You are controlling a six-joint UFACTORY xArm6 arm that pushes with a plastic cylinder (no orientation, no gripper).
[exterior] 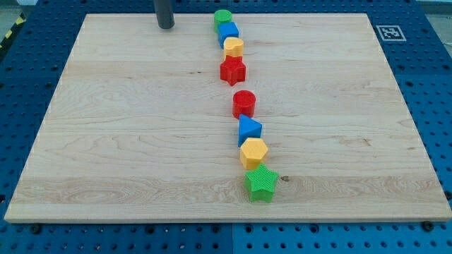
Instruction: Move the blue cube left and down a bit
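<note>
Blue cube sits near counter top edge, wedged between green cylinder and yellow block; light, rigid, likely slides easily—push its upper-right face; no fingers, my tip well left.

A row of eight blocks is laid on the wooden board, slightly right of centre, running from far to near. Farthest is placed the green cylinder, touched in front by the blue cube, then the yellow block and the red star. After a gap come the red cylinder, the blue triangle, the yellow hexagon and, nearest, the green star. My tip is set at the far edge, well left of the blue cube.
</note>
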